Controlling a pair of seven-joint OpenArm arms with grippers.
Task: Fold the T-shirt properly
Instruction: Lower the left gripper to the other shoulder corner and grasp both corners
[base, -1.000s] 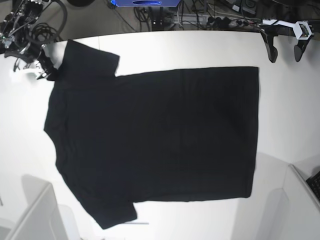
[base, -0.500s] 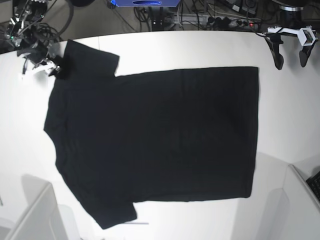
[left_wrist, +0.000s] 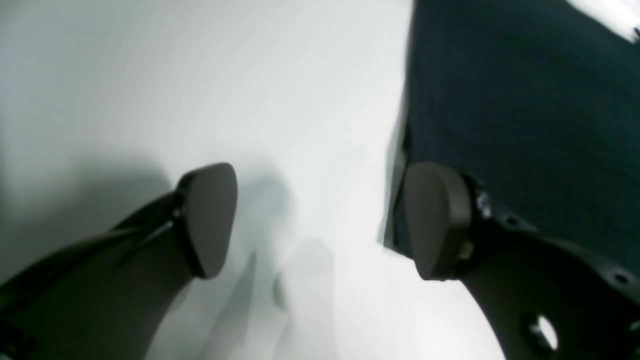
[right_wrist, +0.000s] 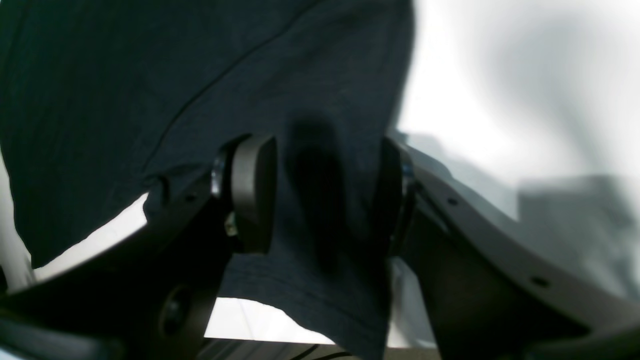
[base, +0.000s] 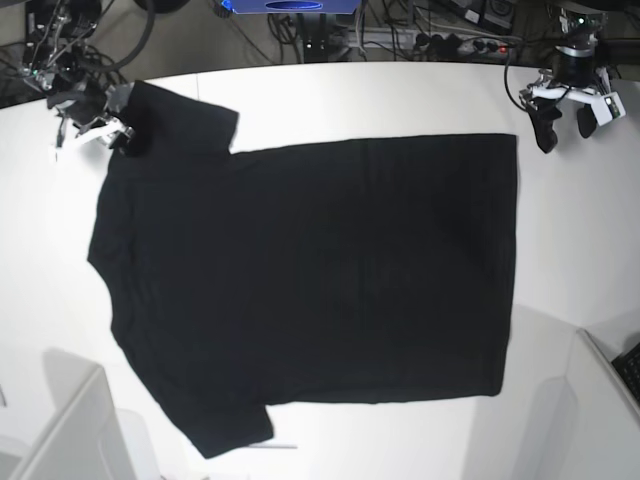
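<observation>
The black T-shirt (base: 310, 270) lies spread flat on the white table (base: 570, 230), collar side to the left and hem to the right. My right gripper (base: 97, 128) is at the upper-left sleeve. In the right wrist view its fingers (right_wrist: 255, 195) stand apart on either side of the sleeve cloth (right_wrist: 200, 75), which lies between them. My left gripper (base: 565, 125) hovers open just past the shirt's upper right hem corner. In the left wrist view the left gripper (left_wrist: 322, 220) has bare table between its pads, and its right pad sits at the T-shirt's edge (left_wrist: 525, 100).
A pale bin (base: 65, 430) stands at the lower left and another (base: 605, 400) at the lower right. Cables and equipment (base: 450, 35) crowd the floor beyond the table's far edge.
The right gripper has moved up along the sleeve's outer edge, and its jaws have narrowed around the cloth. The left gripper has turned and come down closer to the hem corner.
</observation>
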